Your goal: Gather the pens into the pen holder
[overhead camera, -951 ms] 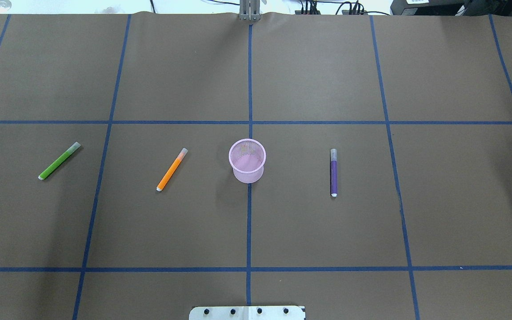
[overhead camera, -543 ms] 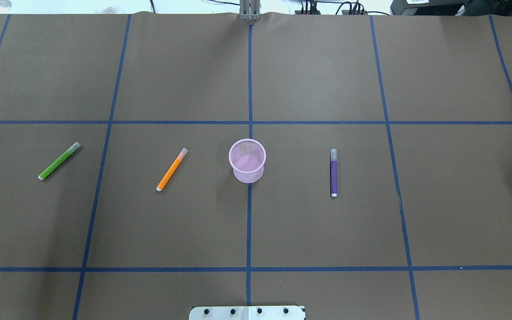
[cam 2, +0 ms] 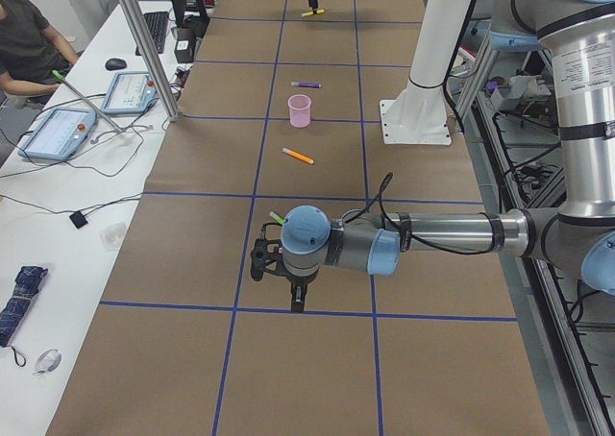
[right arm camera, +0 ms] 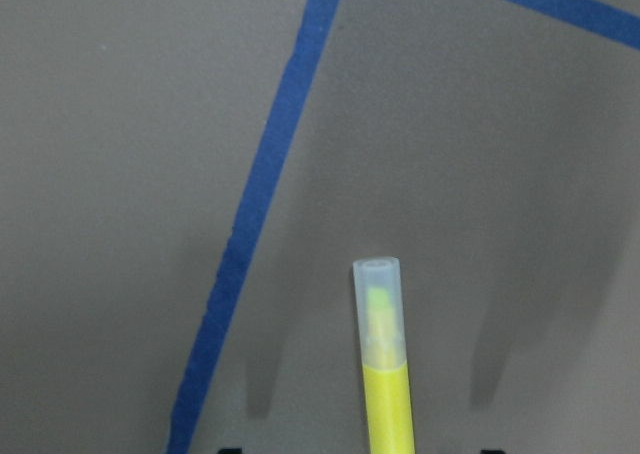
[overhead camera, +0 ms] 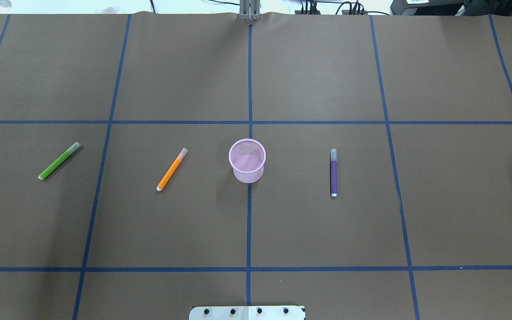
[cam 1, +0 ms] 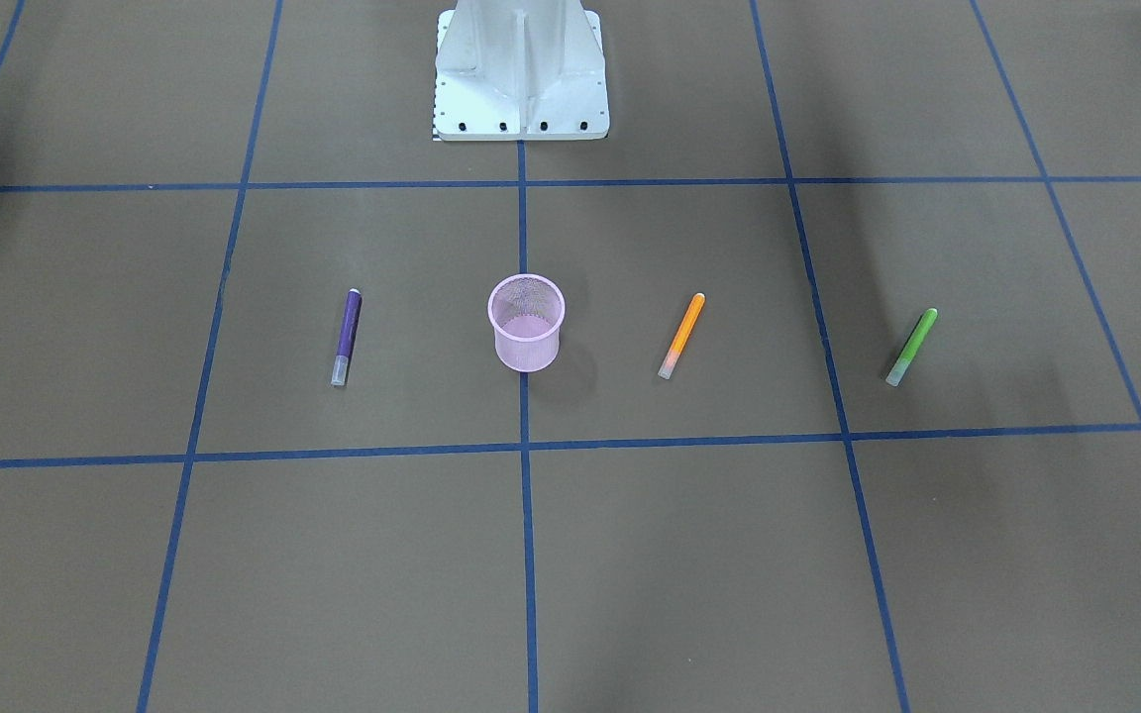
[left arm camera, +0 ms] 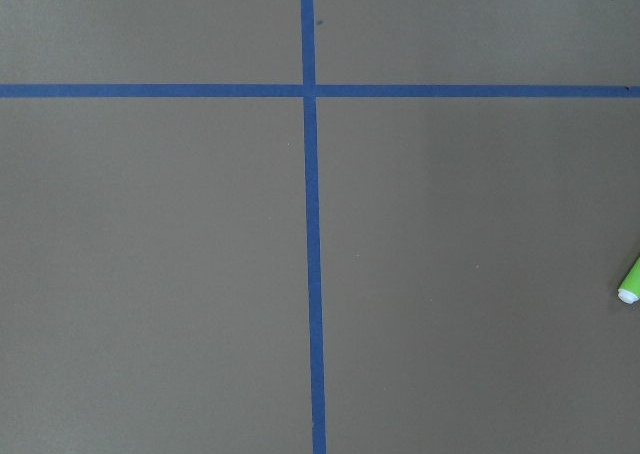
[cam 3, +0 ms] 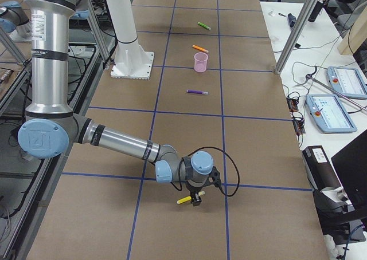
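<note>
A small round pink wire-mesh pen holder stood upright on the centre line of blue tape, on a table covered in brown paper. Three slim pens lay flat around it, none touching it. An orange pen lay near it on the robot's left, and a green pen lay further out on that side; both were angled, with their pale caps pointing away from the robot. A purple pen lay on the robot's right, parallel to the centre line. A fourth, yellow pen lay well apart from the rest, at the table's far right end. There the right gripper was down at the paper over it. In the wrist view its two dark tips barely showed, spread wide on either side of the yellow barrel and gripping nothing. The left gripper hung high over the paper just beside the green pen. Only the side camera showed it, so it could not be told how far its jaws were parted. A white robot pedestal rose behind the holder, and a person in a dark shirt sat at a side bench.
</note>
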Robot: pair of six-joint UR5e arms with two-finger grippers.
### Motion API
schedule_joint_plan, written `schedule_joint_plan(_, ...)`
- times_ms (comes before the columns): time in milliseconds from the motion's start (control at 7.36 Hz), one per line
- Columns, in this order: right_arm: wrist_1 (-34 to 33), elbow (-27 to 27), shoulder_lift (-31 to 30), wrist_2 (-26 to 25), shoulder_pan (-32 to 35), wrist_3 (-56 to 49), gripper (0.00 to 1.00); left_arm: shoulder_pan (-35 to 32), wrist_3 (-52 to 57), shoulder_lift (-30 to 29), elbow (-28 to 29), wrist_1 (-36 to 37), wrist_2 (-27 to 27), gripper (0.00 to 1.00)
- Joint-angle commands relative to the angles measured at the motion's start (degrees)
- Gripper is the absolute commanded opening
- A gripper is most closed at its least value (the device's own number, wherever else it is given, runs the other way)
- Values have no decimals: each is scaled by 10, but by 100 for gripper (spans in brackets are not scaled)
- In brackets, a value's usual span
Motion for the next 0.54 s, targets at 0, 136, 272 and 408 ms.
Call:
schedule_joint_plan(0,0,-9,3,0,0,3,73,0,0,0,-2,0,0,100)
schedule_joint_plan(136,0,-12,3,0,0,3,67,0,0,0,-3,0,0,100)
schedule_joint_plan(272,1,-16,5,1,0,3,67,0,0,0,-5,0,0,100)
schedule_joint_plan(408,0,-17,5,0,0,2,67,0,0,0,-6,0,0,100)
